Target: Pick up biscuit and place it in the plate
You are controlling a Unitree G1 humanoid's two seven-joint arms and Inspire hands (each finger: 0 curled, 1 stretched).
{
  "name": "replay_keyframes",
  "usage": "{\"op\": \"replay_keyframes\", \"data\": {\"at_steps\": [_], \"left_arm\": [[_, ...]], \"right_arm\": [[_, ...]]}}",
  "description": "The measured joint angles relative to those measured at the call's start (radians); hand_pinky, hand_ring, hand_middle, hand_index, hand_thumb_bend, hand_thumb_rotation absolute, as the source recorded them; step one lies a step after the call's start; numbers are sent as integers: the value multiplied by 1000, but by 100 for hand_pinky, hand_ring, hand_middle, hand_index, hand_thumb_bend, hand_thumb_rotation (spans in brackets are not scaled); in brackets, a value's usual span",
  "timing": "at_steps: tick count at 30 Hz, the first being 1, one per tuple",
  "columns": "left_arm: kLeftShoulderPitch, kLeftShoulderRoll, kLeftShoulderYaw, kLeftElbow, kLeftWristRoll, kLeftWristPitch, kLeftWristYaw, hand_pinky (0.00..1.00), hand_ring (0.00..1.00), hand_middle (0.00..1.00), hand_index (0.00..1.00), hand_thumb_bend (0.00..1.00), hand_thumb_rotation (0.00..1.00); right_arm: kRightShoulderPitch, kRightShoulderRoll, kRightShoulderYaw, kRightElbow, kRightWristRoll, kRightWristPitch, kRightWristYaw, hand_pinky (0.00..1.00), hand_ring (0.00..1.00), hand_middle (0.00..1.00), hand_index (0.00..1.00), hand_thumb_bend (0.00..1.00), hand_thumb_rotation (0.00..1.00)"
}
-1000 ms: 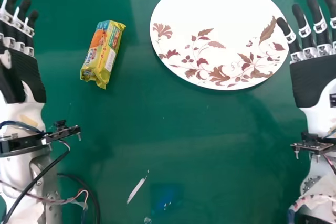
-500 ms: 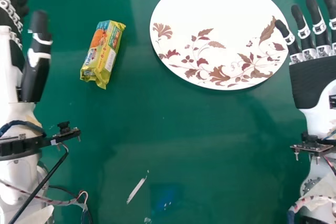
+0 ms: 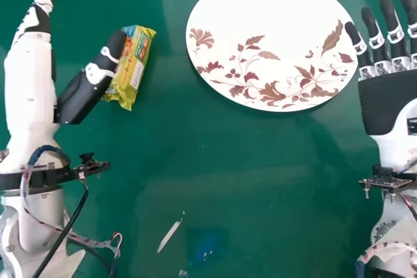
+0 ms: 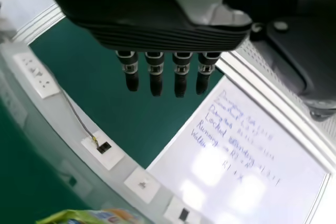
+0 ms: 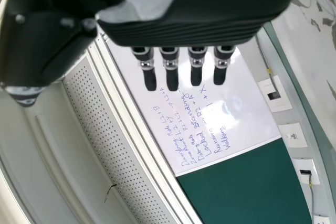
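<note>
The left hand point(image 3: 31, 79) is upright on edge at the left side of the head view, fingers straight and thumb point(image 3: 91, 84) spread away from the palm. It is unclamped. The left wrist view shows the fingers point(image 4: 156, 74) extended side by side, a spacing that the head view presents edge-on. The same wrist view includes 1 whiteboard point(image 4: 239, 145) with handwriting and a pale rail point(image 4: 68, 121) fitted with sockets; the head view covers the green table point(image 3: 221, 174) from above.

The right hand point(image 3: 391, 105) is at the right side of the head view, its fingers straight and apart, near the right rim of the plate point(image 3: 260, 21).

A pale mark point(image 3: 170, 236) is on the table toward the bottom of the head view. In that view, the thumb covers part of the biscuit packet point(image 3: 135, 69). Contact between these 2 items cannot be determined.

The biscuit packet lies on the table, on the thumb side of the left hand, with its long axis slightly tilted. The plate is farther right, apart from the packet.
</note>
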Motion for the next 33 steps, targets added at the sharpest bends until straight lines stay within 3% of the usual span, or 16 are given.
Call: {"op": "replay_keyframes", "data": {"at_steps": [6,14,25,33], "left_arm": [[-2,-15,-60,-36,153,51,-44,100,100,100,100,100,97],[-14,-36,-104,-73,289,87,-123,100,100,100,100,100,96],[-36,-66,-112,-103,421,102,-207,100,100,100,100,100,97],[-69,-64,-107,-137,499,109,-388,100,100,100,100,100,96]], "right_arm": [[0,0,6,0,0,0,-3,95,100,100,100,100,60],[0,1,10,-1,1,0,-2,94,100,100,100,100,56],[2,9,16,-3,-6,-4,-10,97,100,100,100,100,51],[2,8,15,-7,-6,-4,-18,99,100,100,100,100,51]]}}
